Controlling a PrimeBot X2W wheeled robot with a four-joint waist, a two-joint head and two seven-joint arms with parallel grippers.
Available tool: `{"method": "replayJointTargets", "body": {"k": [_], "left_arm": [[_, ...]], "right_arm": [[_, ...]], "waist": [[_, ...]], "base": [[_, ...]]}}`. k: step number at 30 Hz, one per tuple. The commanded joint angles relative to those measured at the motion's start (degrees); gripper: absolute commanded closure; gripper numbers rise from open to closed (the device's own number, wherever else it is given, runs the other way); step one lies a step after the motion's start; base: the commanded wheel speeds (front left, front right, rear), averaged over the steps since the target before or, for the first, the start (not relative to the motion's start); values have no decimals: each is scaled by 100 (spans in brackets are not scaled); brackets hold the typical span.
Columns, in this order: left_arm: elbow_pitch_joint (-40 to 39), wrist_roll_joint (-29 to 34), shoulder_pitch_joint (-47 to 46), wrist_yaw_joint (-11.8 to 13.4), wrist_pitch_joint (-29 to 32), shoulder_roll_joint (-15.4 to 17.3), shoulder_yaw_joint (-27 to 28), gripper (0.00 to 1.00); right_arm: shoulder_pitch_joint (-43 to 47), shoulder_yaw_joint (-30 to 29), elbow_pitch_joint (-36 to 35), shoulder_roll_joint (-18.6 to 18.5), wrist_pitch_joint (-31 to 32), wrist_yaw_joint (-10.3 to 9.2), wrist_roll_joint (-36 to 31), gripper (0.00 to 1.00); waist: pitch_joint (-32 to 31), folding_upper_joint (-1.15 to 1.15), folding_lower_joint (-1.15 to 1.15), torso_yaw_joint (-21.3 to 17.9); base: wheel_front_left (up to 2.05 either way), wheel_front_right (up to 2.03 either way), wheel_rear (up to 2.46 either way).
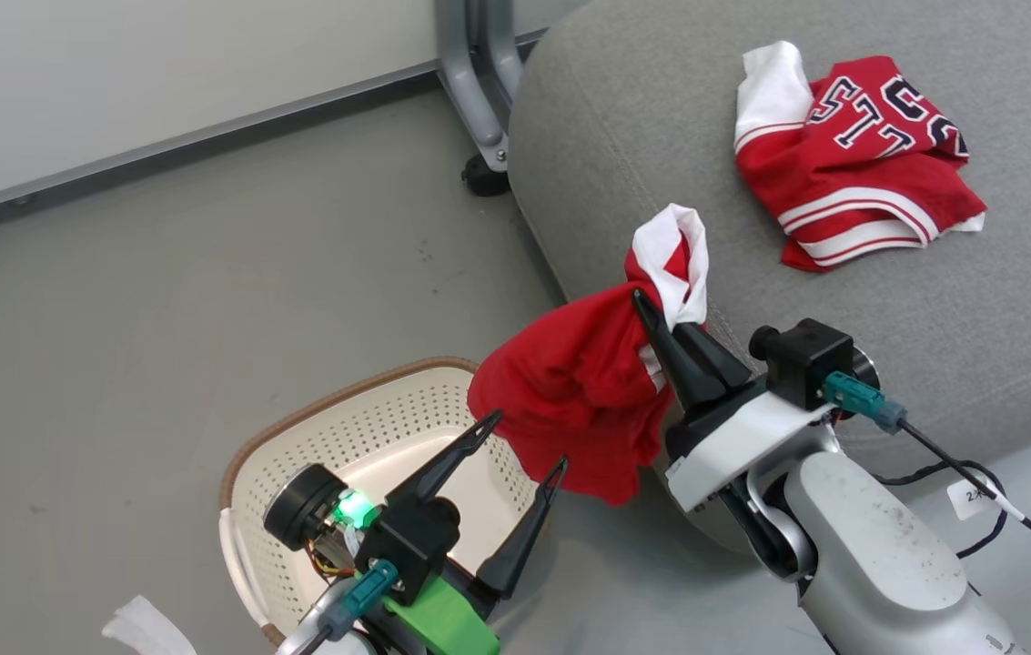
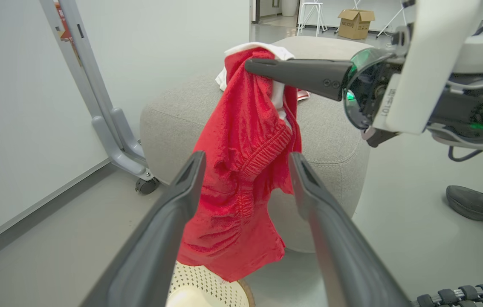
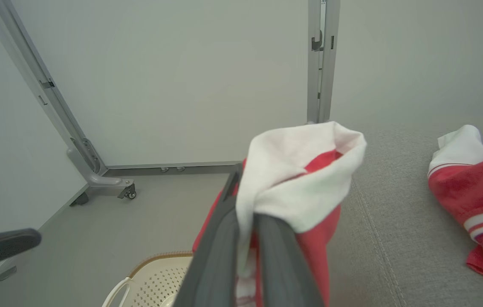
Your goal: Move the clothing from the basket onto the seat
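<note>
My right gripper is shut on a red garment with a white edge, which hangs in the air between the basket and the seat's near edge. That garment also shows in the left wrist view, and its white fold drapes over my right gripper. The left gripper stands open above the cream basket, holding nothing. A second red garment with white stripes and lettering lies crumpled on the grey seat.
A grey metal frame leg on a caster stands by the wall beside the seat. A dark shoe of a person rests on the floor at the right. A cardboard box sits far behind.
</note>
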Motion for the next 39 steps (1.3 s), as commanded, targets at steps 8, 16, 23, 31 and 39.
{"method": "replayJointTargets", "body": {"k": [8, 16, 23, 31, 39], "left_arm": [[-158, 139, -349, -59, 112, 92, -49, 0], [-471, 334, -788, -124, 226, 233, -24, 0], [-746, 529, -1214, -150, 310, 375, 88, 0], [-899, 624, -1551, -228, 307, 407, 56, 0], [-815, 641, -1787, -299, 252, 306, -52, 0]], "right_arm": [[-468, -659, -322, -80, -29, -2, -295, 100], [-1665, -1923, -833, -683, -26, -2, -712, 100], [-3119, -2904, -991, -1566, 257, -3, -940, 100], [-3935, -2999, -307, -2245, 668, -2, -903, 100], [-3469, -2849, 1397, -1938, 336, -3, -701, 100]], "waist": [[654, 0, 0, -607], [1288, 0, 0, -425], [1976, 0, 0, -129], [2570, 0, 0, 96], [2863, 0, 0, 256]], "base": [[0, 0, 0], [0, 0, 0], [0, 0, 0], [0, 0, 0], [0, 0, 0]]}}
